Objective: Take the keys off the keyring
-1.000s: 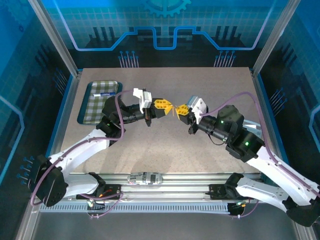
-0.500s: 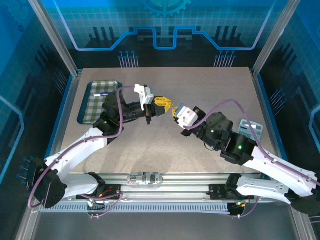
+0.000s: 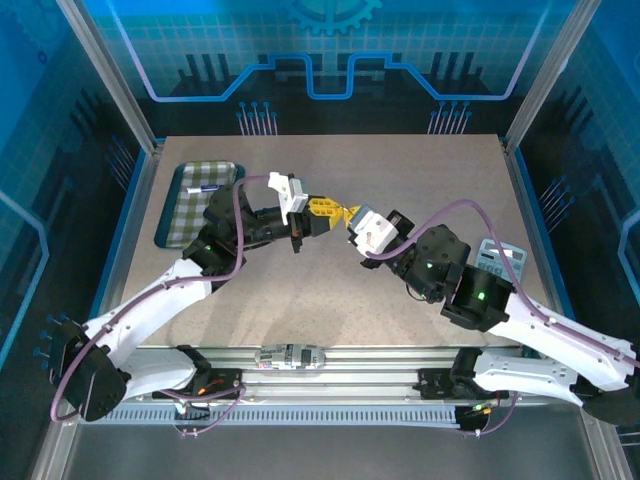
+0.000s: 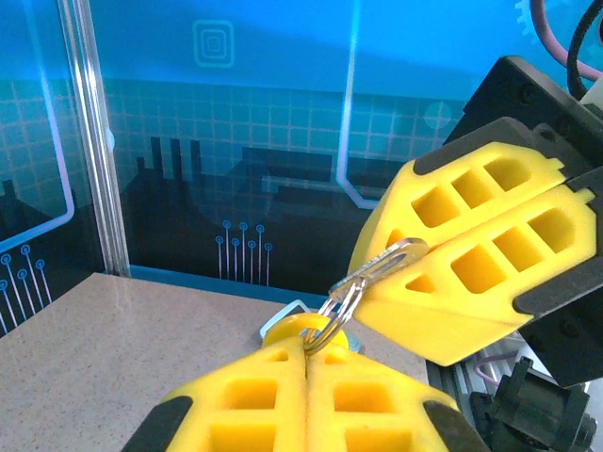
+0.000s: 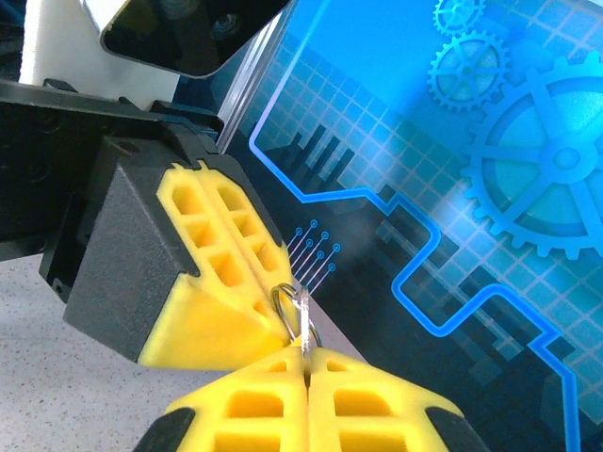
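Your left tool [image 4: 306, 350] is clamped shut on the wire keyring [image 4: 337, 303]. Your right tool [image 5: 306, 363] is pinched flat on the silver key [image 4: 391, 259], and the two meet tip to tip above the counter [image 3: 300, 290]. The key is threaded on the ring, so you appear to be partway through working it off. Next, I'd judge, feed the key round the coil toward its split end while you hold the ring steady.

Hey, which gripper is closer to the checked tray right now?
Left. The left gripper is a short way right of the tray; the right gripper lies beyond it, farther right, fingertips meeting the left's.
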